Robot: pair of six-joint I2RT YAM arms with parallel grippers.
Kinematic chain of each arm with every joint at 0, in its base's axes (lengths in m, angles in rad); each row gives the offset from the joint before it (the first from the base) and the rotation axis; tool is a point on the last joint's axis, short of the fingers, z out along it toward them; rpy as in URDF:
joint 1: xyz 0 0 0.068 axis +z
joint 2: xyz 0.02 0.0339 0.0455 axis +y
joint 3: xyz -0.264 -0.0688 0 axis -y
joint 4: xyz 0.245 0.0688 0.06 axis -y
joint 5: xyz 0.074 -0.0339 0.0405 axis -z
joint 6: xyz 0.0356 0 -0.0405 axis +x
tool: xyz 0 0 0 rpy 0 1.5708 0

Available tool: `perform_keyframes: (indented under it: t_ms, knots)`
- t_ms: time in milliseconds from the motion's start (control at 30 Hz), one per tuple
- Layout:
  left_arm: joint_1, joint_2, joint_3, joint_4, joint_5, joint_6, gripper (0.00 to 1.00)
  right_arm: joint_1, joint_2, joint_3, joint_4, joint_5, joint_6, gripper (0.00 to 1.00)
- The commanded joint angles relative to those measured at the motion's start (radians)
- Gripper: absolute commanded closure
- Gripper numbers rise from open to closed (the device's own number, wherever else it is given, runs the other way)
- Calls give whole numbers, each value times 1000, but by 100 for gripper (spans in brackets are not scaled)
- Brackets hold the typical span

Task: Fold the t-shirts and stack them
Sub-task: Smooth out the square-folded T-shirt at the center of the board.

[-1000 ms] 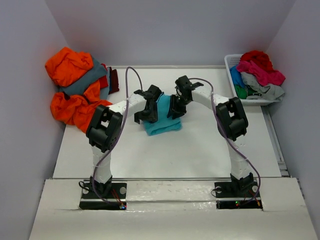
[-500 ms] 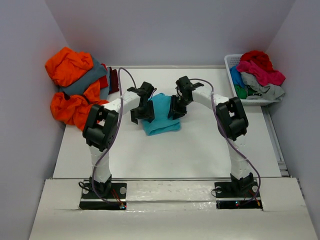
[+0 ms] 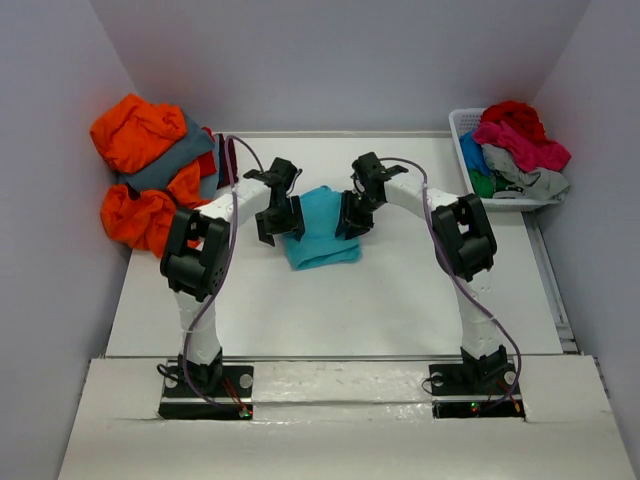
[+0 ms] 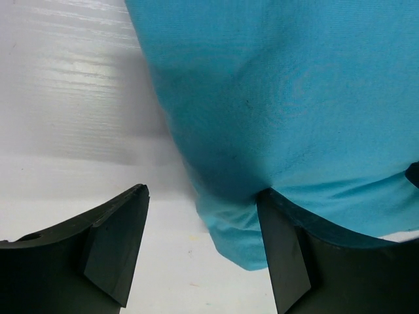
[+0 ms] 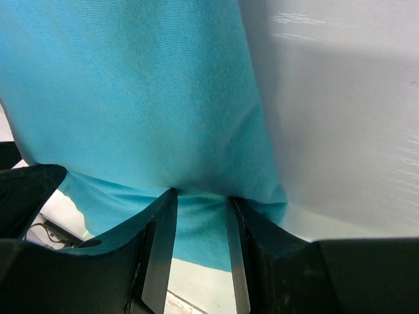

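I'm driving this from afar, and it is plainly a lab test cell, not a home. A bare white table (image 3: 330, 310) is boxed in by plain grey panels (image 3: 340, 60). Two robot arms (image 3: 205, 255) are bolted at its near edge. T-shirts (image 3: 140, 140) and a basket (image 3: 457, 122) are staged at its far corners.

arms (image 3: 476, 300): white tubes, black joint blocks | cables (image 3: 240, 155): purple — looped | left gripper (image 4: 201, 193), right gripper (image 5: 201, 196): black wedge fingers

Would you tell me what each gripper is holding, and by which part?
The right gripper pinches the turquoise t-shirt by a fold at its right edge. The left gripper stands open at the shirt's left edge, holding nothing.
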Motion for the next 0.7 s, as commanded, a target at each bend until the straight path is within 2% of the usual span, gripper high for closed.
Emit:
perform_keyframes:
  t_ms: [0, 467, 667]
  knots:
    - [20, -30, 63, -18, 19, 25, 23, -10, 47, -17, -65, 51, -24, 58]
    - [51, -22, 175, -50, 39, 56, 23, -10, 52, 15, -83, 48, -25, 58]
    - [72, -41, 112, -12, 74, 47, 23, -10, 47, 56, -111, 66, -30, 58]
